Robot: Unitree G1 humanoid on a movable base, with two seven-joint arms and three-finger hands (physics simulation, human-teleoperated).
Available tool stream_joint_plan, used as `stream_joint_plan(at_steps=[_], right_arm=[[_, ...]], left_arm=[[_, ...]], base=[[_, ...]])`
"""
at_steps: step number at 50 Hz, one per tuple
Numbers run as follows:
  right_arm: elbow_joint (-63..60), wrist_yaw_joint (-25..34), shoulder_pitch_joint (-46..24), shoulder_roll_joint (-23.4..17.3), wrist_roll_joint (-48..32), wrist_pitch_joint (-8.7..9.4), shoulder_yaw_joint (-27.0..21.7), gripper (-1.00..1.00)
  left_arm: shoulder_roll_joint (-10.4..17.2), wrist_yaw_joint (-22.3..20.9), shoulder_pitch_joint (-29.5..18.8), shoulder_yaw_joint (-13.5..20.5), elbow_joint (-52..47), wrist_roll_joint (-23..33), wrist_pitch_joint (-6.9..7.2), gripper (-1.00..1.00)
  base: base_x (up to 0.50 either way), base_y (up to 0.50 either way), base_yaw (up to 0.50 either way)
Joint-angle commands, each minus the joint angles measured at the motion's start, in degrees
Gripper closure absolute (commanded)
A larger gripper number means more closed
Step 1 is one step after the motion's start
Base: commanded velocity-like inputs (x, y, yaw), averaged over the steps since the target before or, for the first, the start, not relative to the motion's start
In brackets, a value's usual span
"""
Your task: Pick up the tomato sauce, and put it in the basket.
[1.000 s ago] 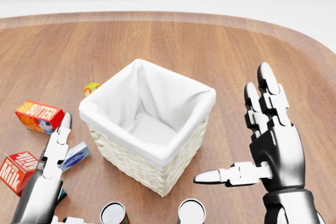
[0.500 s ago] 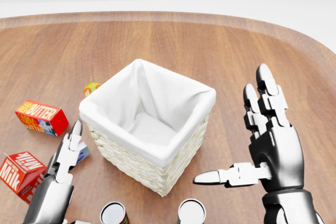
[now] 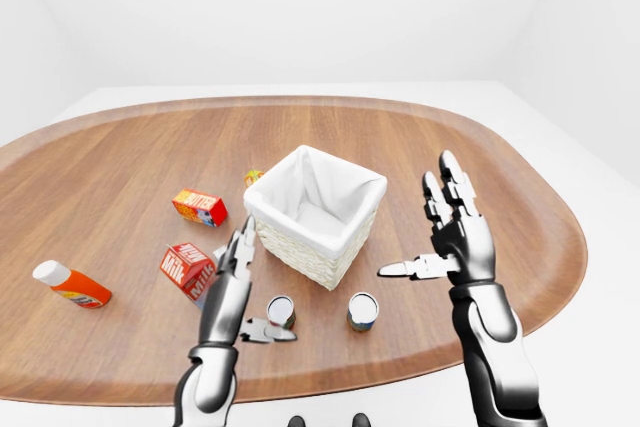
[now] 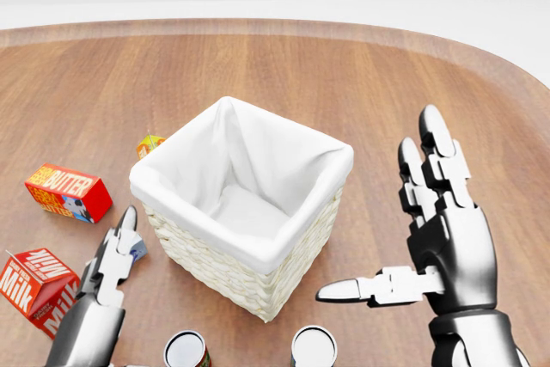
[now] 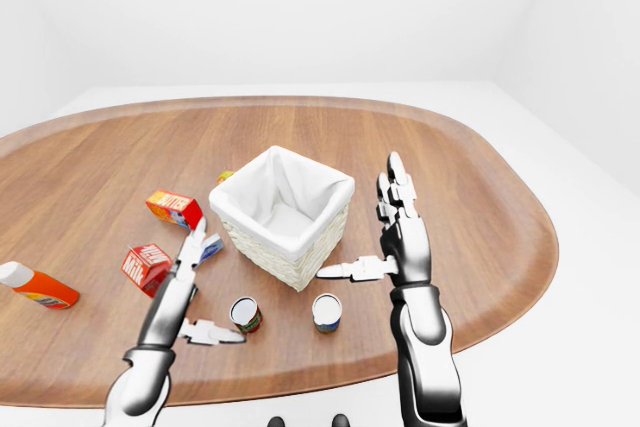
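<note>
The tomato sauce can [image 3: 281,312], red-labelled and upright, stands on the wooden table below the basket in the left-eye view; its top shows at the bottom edge of the head view [image 4: 186,350]. The white-lined wicker basket [image 3: 300,235] sits mid-table and looks empty. My left hand [image 3: 242,282] is open, fingers up, just left of the can, with its thumb reaching toward the can. My right hand [image 3: 432,235] is open and empty to the right of the basket, thumb pointing left.
A second can [image 3: 362,311] stands right of the tomato sauce. A butter box [image 3: 199,206], a milk carton [image 3: 187,267] and an orange bottle [image 3: 72,285] lie to the left. A small blue-and-white box [image 4: 136,249] is half hidden behind my left hand. A small orange carton [image 3: 253,177] sits beside the basket's upper-left side.
In the head view my left hand has dropped toward the bottom edge and shifted slightly right, uncovering the milk carton. The right hand, basket and cans have not moved.
</note>
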Motion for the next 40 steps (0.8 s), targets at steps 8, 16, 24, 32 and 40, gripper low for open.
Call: stream_joint_plan(at_steps=[8,16,24,32,40], right_arm=[[-0.01,-0.02,-0.21,-0.07,0.09,0.0,-0.15,-1.0],[-0.05,-0.03,-0.21,-0.05,0.1,0.0,-0.16,-1.0],[-0.02,0.0,-0.17,-0.08,0.08,0.0,-0.18,-1.0],[0.05,-0.01,-0.02,0.0,-0.06,0.0,0.03,-1.0],[-0.03,0.01,0.11,0.02,-0.12,0.0,0.12,-1.0]], left_arm=[[0.21,1.38,0.16,-0.67,2.01,1.02,0.0,-1.0],[0.34,2.0,0.04,-0.89,2.91,1.5,0.0,-1.0],[0.47,3.24,-0.15,-1.35,4.75,2.15,0.0,-1.0],[0.61,3.6,-0.23,-1.49,5.35,2.27,0.0,-1.0],[0.72,4.01,-0.69,-1.39,6.59,2.35,0.0,-1.0]], base=[[0.0,0.0,0.0],[0.0,0.0,0.0],[0.0,0.0,0.0],[0.0,0.0,0.0],[0.0,0.0,0.0]])
